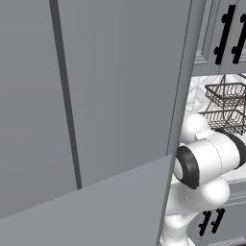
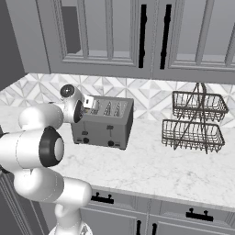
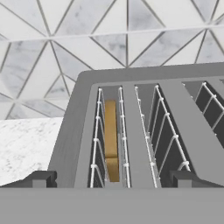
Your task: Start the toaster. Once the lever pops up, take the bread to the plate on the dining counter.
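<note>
The hand [image 3: 112, 178], fingers spread wide and holding nothing, hovers just above the left end of the toaster [image 2: 104, 123] on the counter [image 2: 151, 167], the bread [image 3: 111, 140] on edge in the slot directly below.

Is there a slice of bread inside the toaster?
Yes, a tan bread slice stands in one slot of the toaster.
</note>
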